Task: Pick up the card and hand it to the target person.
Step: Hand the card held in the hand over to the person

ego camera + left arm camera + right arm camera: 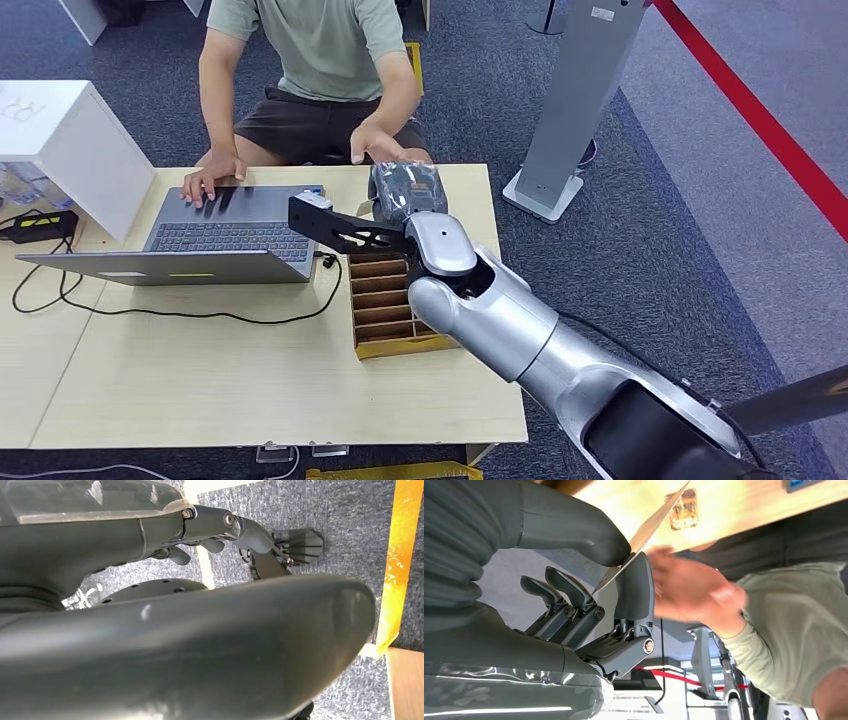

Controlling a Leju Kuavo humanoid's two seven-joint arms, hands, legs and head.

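Observation:
In the right wrist view a thin tan card [649, 530] is pinched between the thick thumb and a dark finger of my right hand [624, 570]. A person's open hand [686, 590], blurred, is close beside the card's far end. In the head view my right hand [405, 190] is stretched over the table's far edge, just below that hand [372, 146] of the seated person [310, 60]. My left hand [210, 535] hangs over the carpet with its fingers apart and nothing in them.
A cardboard box with slots [385, 315] lies under my right forearm. An open laptop [235, 235] sits to the left, with the person's other hand [210, 180] on it. A white box [75, 140], a power brick [40, 226] and a cable [200, 315] are further left.

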